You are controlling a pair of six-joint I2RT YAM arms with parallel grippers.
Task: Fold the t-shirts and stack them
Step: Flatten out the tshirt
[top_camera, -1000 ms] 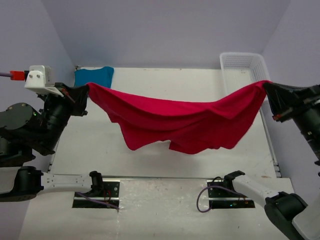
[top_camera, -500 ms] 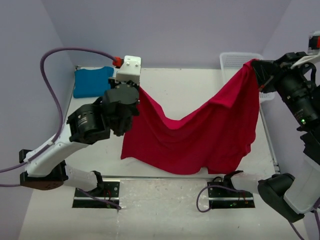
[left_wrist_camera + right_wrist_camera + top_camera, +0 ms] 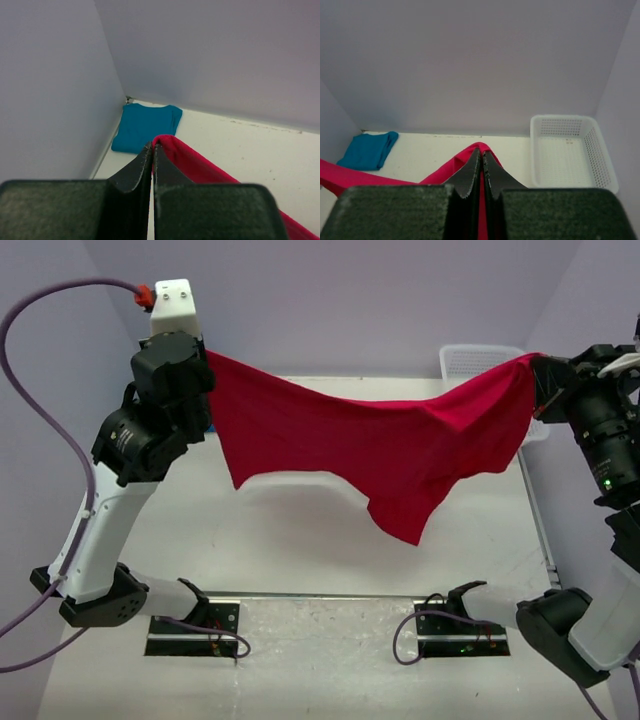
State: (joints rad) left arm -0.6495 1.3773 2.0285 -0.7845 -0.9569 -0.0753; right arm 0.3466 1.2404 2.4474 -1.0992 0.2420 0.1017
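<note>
Both arms raised; I see left gripper (image 3: 208,358) and right gripper (image 3: 537,367) each pinching the red t-shirt (image 3: 380,445), strung above the table (image 3: 300,535). Only wrist views show the teal t-shirt (image 3: 146,127), folded, far-left corner.

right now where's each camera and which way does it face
Top external: above and behind the bases, looking down on the table; shows left arm, right arm and the red t-shirt hanging between them.
Left wrist: on the left arm, facing the far-left corner and the teal t-shirt; left fingers shut on red cloth.
Right wrist: on the right arm, facing the back wall and white basket; right fingers shut on red cloth.
Shared: both wrist views see the teal t-shirt.
</note>
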